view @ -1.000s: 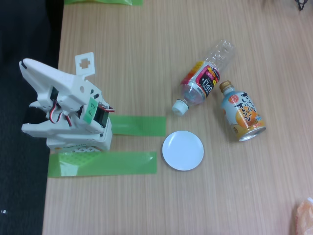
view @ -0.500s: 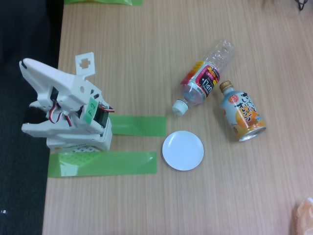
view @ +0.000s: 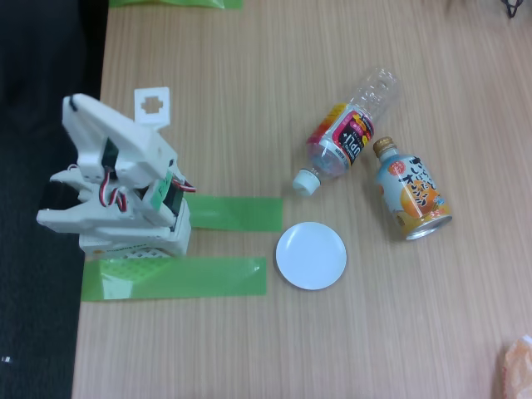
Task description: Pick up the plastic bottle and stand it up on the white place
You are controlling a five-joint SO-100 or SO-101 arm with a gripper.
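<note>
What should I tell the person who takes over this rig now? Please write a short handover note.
Gripper: arm folded at the table's left edge in the fixed view; I cannot tell whether the fingers are open or shut. It holds nothing.
Plastic bottle: lying on its side, cap toward the white plate, apart from it.
Orange can: lying beside the bottle.
Done: nothing yet.
Left: grasp the bottle, stand it on the plate.
</note>
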